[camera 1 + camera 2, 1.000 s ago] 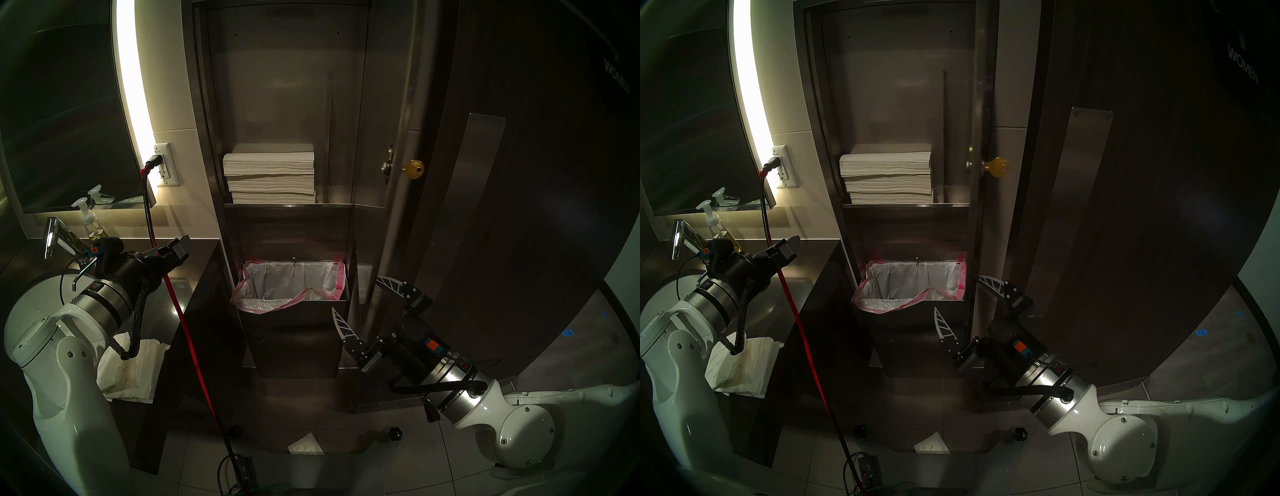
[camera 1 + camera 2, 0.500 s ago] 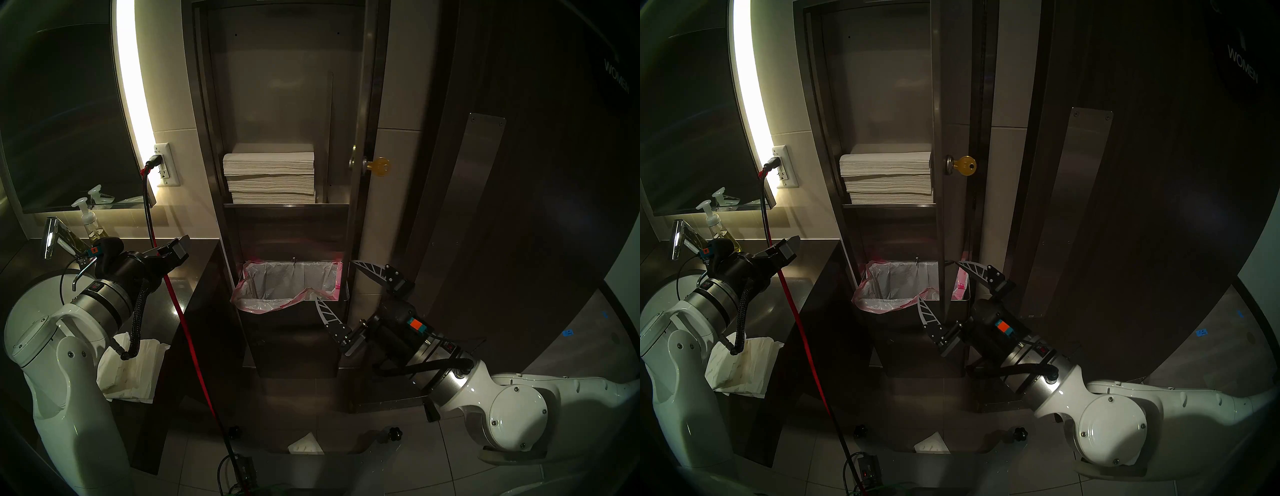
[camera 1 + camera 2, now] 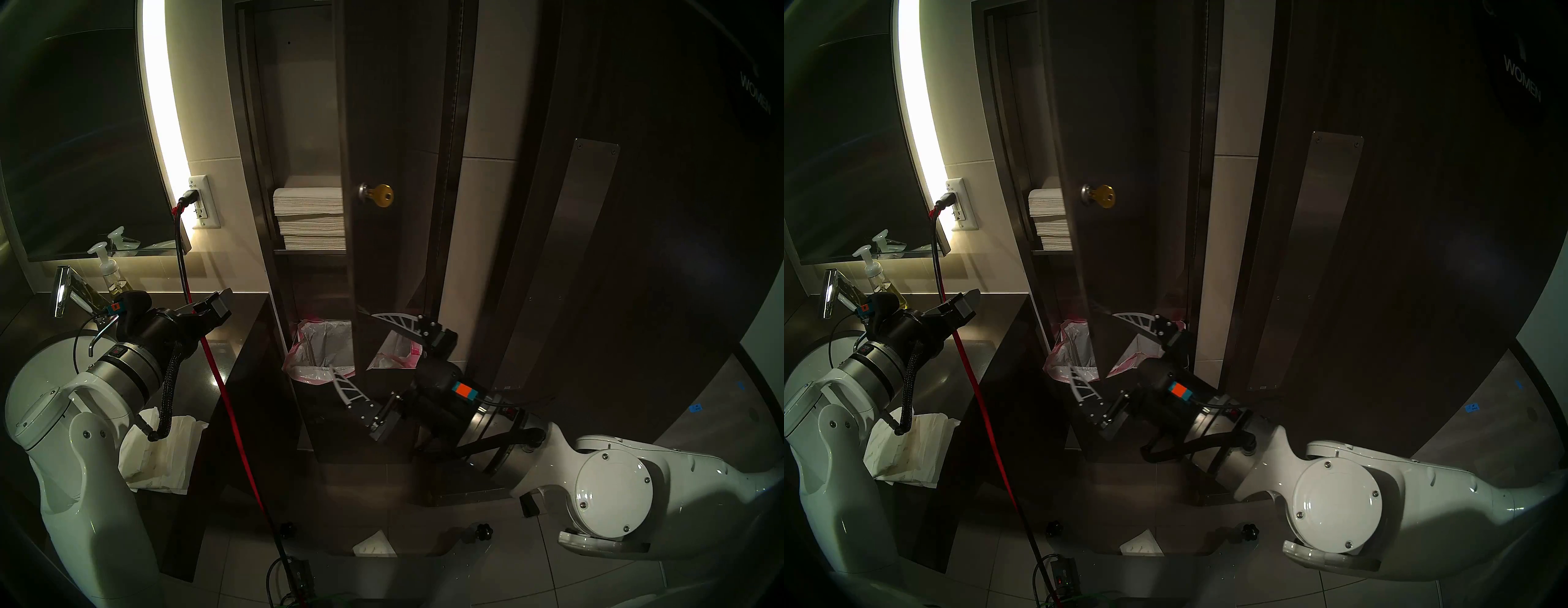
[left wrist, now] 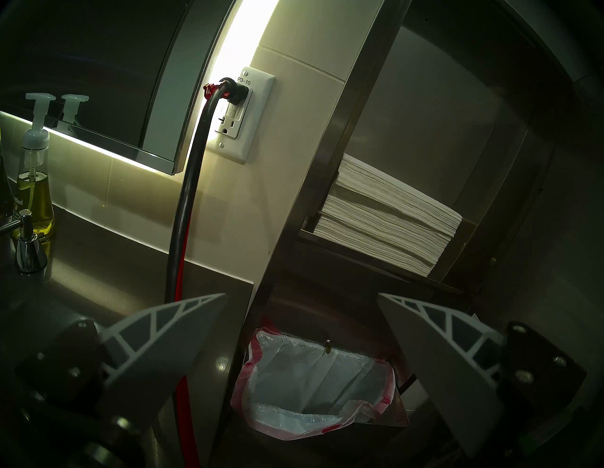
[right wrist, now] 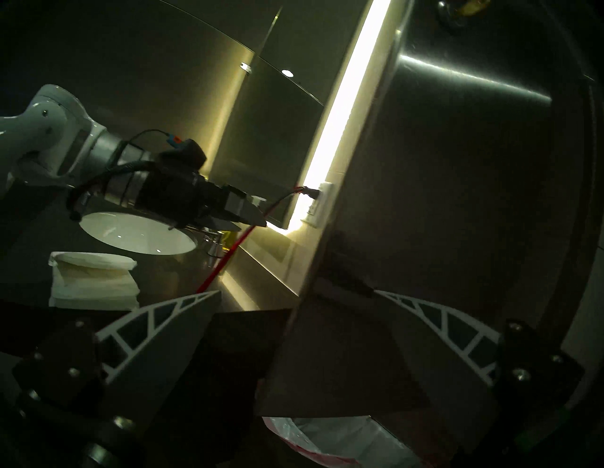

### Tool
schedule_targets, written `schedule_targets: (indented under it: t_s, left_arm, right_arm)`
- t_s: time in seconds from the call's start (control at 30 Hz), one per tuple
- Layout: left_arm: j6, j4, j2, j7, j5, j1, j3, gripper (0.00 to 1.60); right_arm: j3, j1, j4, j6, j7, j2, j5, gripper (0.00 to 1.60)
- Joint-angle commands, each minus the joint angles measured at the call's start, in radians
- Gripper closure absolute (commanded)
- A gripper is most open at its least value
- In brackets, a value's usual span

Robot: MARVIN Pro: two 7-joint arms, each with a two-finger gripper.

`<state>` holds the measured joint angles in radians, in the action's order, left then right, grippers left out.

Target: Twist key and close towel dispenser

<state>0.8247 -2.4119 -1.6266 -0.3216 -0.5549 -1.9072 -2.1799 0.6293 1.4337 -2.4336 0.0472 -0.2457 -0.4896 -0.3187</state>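
Steel door: the towel dispenser (image 3: 292, 127) has its long hinged door (image 3: 394, 127) swung from wide open at the right, a second ago, to roughly halfway across the cabinet mouth; its free edge now covers the right part of the towel stack.
Key: brass-coloured key (image 3: 384, 195) seated in the round lock disc (image 3: 364, 191) near the door's free edge, carried leftward with the door; not yet gripped.
Paper towels: white stack (image 3: 309, 217) on the shelf, left portion showing.
Bin liner: pink-rimmed liner (image 3: 316, 354) below, partly hidden behind the door.
Right gripper: right gripper (image 3: 356, 352) has followed the door leftward; jaws apart astride its lower edge, upper finger against the panel's outer face.
Left gripper: left gripper (image 4: 300, 330) fingers spread, empty, parked over the table (image 3: 242, 322) at left.
Status, judged: closing about half done; latching and key turn remain.
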Motion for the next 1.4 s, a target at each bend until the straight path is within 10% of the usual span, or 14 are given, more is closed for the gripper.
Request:
schedule_targets:
  t_s: [0.0,0.47,0.77,0.97,1.27,1.37]
  left_arm:
    - [-0.001,-0.007,0.001,-0.001,-0.001,0.002,0.000,0.00]
    - [-0.001,-0.008,0.001,-0.001,-0.001,0.002,0.000,0.00]
    - [0.000,-0.008,0.001,-0.001,-0.001,0.002,0.000,0.00]
    - [0.000,-0.008,0.001,-0.001,-0.001,0.002,0.000,0.00]
    - [0.000,-0.008,0.001,-0.001,-0.001,0.002,0.000,0.00]
    - [0.000,-0.008,0.001,-0.001,-0.001,0.002,0.000,0.00]
  right_arm:
    - [0.003,-0.102,-0.010,-0.053,0.017,-0.115,-0.043,0.00]
    - [0.168,-0.195,-0.010,-0.187,-0.108,-0.258,-0.280,0.00]
    - [0.147,-0.231,-0.010,-0.311,-0.165,-0.342,-0.321,0.00]
    - [0.121,-0.238,-0.010,-0.349,-0.192,-0.372,-0.312,0.88]
    - [0.069,-0.256,-0.010,-0.387,-0.231,-0.432,-0.294,1.60]
    - [0.054,-0.268,-0.010,-0.403,-0.243,-0.456,-0.289,1.60]
